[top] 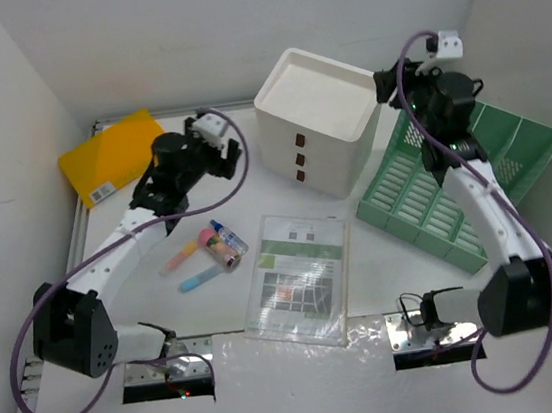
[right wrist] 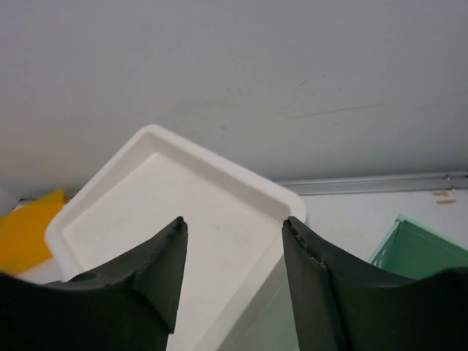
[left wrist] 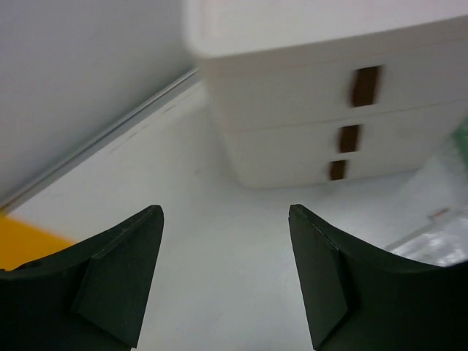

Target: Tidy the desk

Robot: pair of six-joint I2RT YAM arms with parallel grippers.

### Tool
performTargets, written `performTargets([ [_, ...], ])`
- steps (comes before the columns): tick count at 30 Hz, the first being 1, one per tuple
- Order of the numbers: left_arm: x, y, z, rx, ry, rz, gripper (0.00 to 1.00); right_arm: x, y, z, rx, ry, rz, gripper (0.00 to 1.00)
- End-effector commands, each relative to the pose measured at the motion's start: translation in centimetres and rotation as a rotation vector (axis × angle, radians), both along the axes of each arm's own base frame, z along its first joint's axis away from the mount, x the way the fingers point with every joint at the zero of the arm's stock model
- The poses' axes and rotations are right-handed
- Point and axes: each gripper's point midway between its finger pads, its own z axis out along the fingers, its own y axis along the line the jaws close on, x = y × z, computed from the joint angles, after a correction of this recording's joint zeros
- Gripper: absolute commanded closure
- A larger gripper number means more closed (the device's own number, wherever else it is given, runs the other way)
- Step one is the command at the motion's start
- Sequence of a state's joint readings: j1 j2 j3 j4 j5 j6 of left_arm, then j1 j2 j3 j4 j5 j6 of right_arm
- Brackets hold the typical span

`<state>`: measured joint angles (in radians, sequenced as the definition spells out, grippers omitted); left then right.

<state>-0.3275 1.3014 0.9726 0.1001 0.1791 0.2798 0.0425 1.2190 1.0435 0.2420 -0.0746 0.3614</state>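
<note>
— What does the top view give you?
— Your desk (top: 375, 275) carries it all: box (top: 316, 121) far middle, folder (top: 114, 156) far left, tray (top: 455, 184) right, markers (top: 206, 255) and a sheet (top: 299, 274) mid-desk. Left gripper (top: 227, 152) hangs between folder and box; right gripper (top: 387, 87) is at the box's right corner.
— Left wrist?
— Your jaws stand spread, holding nothing, above bare desk, facing the box's drawer fronts.
— Right wrist?
— Spread too, empty, over the box's top; tray at lower right.

Wide, flat, matte-white rectangular desk (top: 397, 274), thin grey metal rails along its left and far edges
</note>
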Motion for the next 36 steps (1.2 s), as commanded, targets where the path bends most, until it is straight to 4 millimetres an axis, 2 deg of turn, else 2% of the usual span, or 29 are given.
performTargets([
  [1, -0.3, -5.2, -0.7, 0.041, 0.025, -0.101, 0.33, 3.4, -2.4, -2.9, 0.03, 0.151, -0.187, 0.48],
  [2, 0.2, -6.6, 0.3, 0.038, 0.006, -0.118, 0.33, 5.0, -3.0, -3.4, 0.013, 0.163, -0.257, 0.48],
  [3, -0.2, -8.6, 0.3, 0.042, 0.009, -0.155, 0.33, 5.8, -3.3, -3.6, -0.006, 0.172, -0.29, 0.46],
  [4, 0.4, -9.6, -1.2, 0.056, 0.047, -0.154, 0.33, 6.5, -3.5, -3.9, -0.031, 0.185, -0.315, 0.44],
  [5, 0.9, -10.9, 0.0, 0.044, 0.03, -0.167, 0.33, 7.9, -3.2, -4.4, -0.044, 0.208, -0.319, 0.43],
  [6, 0.7, -12.3, 0.0, 0.039, 0.035, -0.189, 0.32, 8.5, -3.0, -4.5, -0.048, 0.216, -0.318, 0.41],
  [7, 1.2, -13.1, -1.1, 0.042, 0.059, -0.19, 0.32, 9.1, -2.7, -4.7, -0.051, 0.226, -0.312, 0.4],
  [8, 1.6, -13.9, -0.1, 0.031, 0.045, -0.19, 0.32, 10.0, -2.4, -5.2, -0.06, 0.247, -0.307, 0.4],
  [9, 1.6, -14.5, -0.6, 0.039, 0.06, -0.188, 0.32, 10.5, -2.3, -5.3, -0.063, 0.251, -0.313, 0.39],
  [10, 2.4, -14.9, -2.1, 0.055, 0.092, -0.163, 0.31, 10.8, -2.3, -5.9, -0.07, 0.276, -0.316, 0.39],
  [11, 3.0, -15.4, -1.4, 0.046, 0.084, -0.154, 0.31, 11.0, -2.2, -6.1, -0.074, 0.285, -0.316, 0.38],
  [12, 3.1, -15.8, -3.7, 0.07, 0.147, -0.146, 0.3, 11.5, -2.1, -7.3, -0.08, 0.308, -0.32, 0.38],
  [14, 3.6, -16.9, -3.4, 0.058, 0.154, -0.153, 0.29, 11.7, -1.9, -8.5, -0.096, 0.334, -0.319, 0.38],
  [15, 3.6, -17.3, -4.4, 0.058, 0.183, -0.162, 0.29, 11.8, -1.8, -9.2, -0.102, 0.348, -0.318, 0.38],
  [17, 3.8, -18.1, -3.8, 0.041, 0.187, -0.171, 0.29, 11.8, -1.7, -10.3, -0.102, 0.363, -0.321, 0.39],
  [19, 3.9, -18.4, -3.9, 0.038, 0.196, -0.164, 0.29, 11.8, -1.5, -10.9, -0.105, 0.371, -0.316, 0.41],
  [20, 4.3, -18.6, -3.3, 0.031, 0.184, -0.153, 0.29, 11.8, -1.2, -11.4, -0.106, 0.373, -0.311, 0.42],
  [21, 4.6, -18.5, -3.7, 0.038, 0.195, -0.136, 0.29, 11.8, -1.1, -11.5, -0.11, 0.373, -0.309, 0.43],
  [23, 5.5, -18.3, -3.2, 0.041, 0.18, -0.093, 0.33, 11.6, -0.7, -12.2, -0.115, 0.384, -0.302, 0.48],
  [24, 5.7, -18.3, -3.9, 0.049, 0.192, -0.084, 0.4, 11.9, -0.5, -11.9, -0.109, 0.364, -0.297, 0.49],
  [28, 5.7, -18.4, -4.2, 0.042, 0.208, -0.085, 0.58, 11.7, 0.1, -12.3, -0.113, 0.361, -0.288, 0.52],
  [32, 5.7, -18.7, -3.7, 0.041, 0.2, -0.093, 0.69, 11.8, 0.5, -12.8, -0.118, 0.366, -0.275, 0.53],
  [33, 6.0, -18.6, -3.4, 0.041, 0.19, -0.086, 0.78, 11.8, 0.5, -12.9, -0.117, 0.369, -0.274, 0.55],
  [34, 6.0, -18.5, -3.4, 0.046, 0.19, -0.082, 0.83, 11.9, 0.7, -13.1, -0.115, 0.37, -0.27, 0.57],
  [36, 6.2, -18.4, -3.2, 0.052, 0.182, -0.074, 0.96, 12.0, 0.8, -13.2, -0.104, 0.369, -0.265, 0.66],
])
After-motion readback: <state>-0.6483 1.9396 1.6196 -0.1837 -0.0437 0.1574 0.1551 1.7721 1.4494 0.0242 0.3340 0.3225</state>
